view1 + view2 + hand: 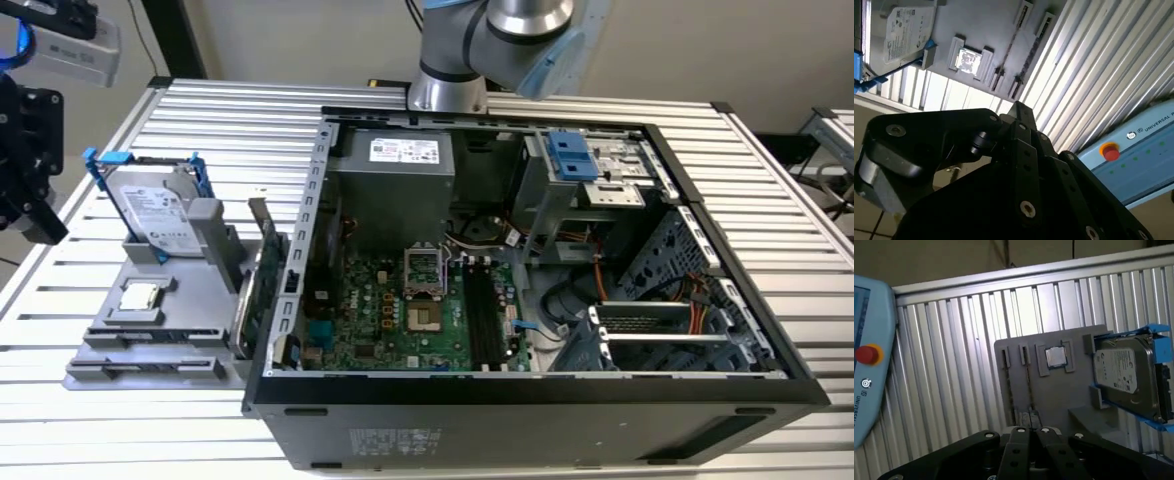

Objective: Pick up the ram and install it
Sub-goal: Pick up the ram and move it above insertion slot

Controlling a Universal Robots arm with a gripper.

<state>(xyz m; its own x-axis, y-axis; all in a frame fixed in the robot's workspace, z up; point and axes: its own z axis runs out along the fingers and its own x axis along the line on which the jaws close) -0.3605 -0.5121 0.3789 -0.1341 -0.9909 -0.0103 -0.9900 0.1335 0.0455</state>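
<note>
The ram (243, 312) is a thin dark stick standing on edge in a slot of the grey holder (147, 345), left of the open computer case (534, 400). In both wrist views it is a narrow edge, ram (1027, 385) (1006, 55), beside the silver processor chip (1056, 356). My gripper (40, 225) hangs off the table's edge at the exterior view's left, well apart from the holder. Its black fingers meet at a point, gripper (1029, 430) (1019, 106), shut with nothing between them. The black memory slots (483, 322) lie on the green motherboard inside the case.
A taller green expansion card (271, 262) stands next to the ram. A hard drive in a blue frame (151, 215) sits at the holder's far end. A light blue pendant with a red button (868, 354) lies near the slatted table's edge (1004, 277).
</note>
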